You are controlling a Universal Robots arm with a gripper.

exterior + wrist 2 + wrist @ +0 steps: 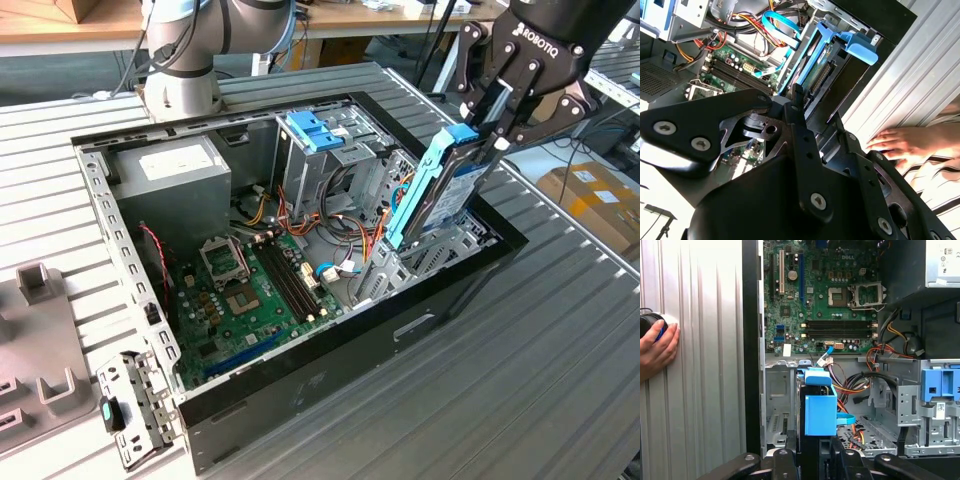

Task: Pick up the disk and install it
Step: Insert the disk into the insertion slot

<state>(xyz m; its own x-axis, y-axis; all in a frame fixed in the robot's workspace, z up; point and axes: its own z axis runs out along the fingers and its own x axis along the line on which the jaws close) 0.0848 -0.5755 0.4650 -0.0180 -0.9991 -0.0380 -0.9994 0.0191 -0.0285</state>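
The disk [445, 190], a silver-grey drive in a light-blue carrier, stands on edge and tilted over the drive bay at the exterior view's right end of the open computer case [330, 345]. My gripper [490, 135] is shut on its upper end, black fingers on either side. The disk's lower end reaches down into the bay's metal frame. In the second wrist view the disk [820, 65] stretches away from the fingers toward the bay. In the first wrist view its blue carrier end [820, 407] sits just beyond the fingers, above the bay floor.
Inside the case lie a green motherboard [250, 290], a grey power supply [170, 175], loose coloured cables [345, 235] and a drive cage with a blue latch [315, 128]. A person's hand [900, 142] rests on the ribbed table beside the case. A metal bracket [135, 405] lies outside.
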